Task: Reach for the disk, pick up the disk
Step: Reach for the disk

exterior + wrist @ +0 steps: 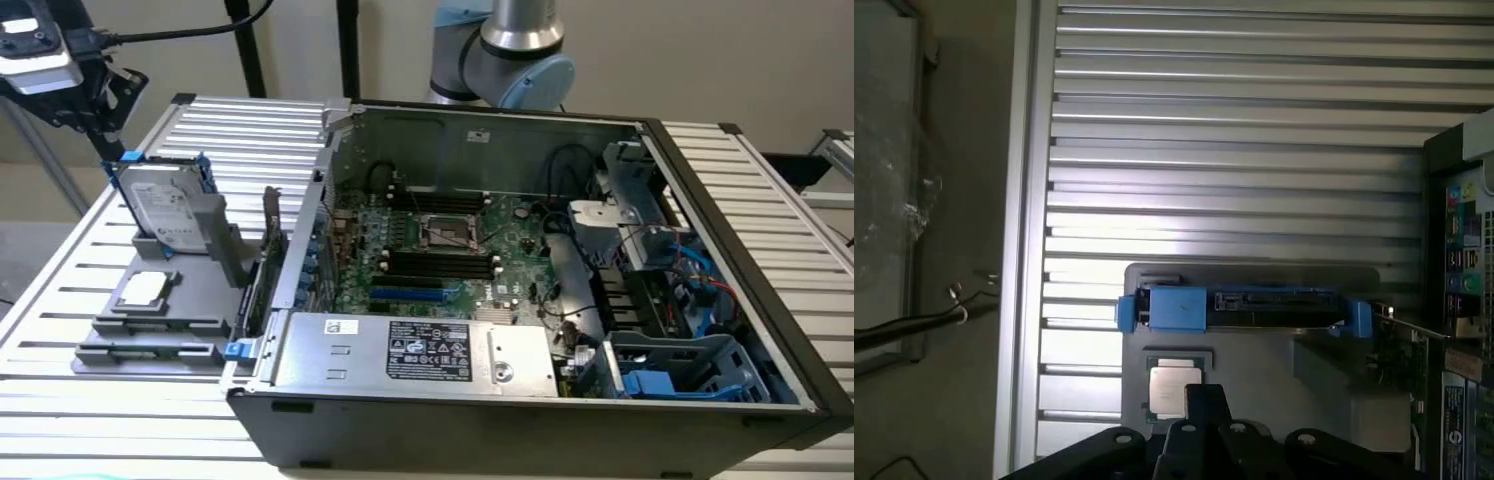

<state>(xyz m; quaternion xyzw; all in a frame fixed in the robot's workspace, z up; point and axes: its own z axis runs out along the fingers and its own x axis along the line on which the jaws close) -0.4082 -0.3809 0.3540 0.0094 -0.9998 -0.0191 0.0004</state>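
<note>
Robotics laboratory or test workshop (bench set up for computer hardware handling). Indicated by:
- grey-and-blue jointed robot arm (514, 50) rising behind ribbed aluminium slat table (54, 330)
- opened black desktop computer case (507, 435) laid flat, green motherboard (454, 240) exposed
- grey plastic fixture tray (200, 315) holding loose parts
- black stand poles (247, 50) against bare wall

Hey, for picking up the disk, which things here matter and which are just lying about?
Job: disk, upright in the grey holder; gripper, shut, close to it.
Lying about: small square chip; open computer case; silver box with black label.
</note>
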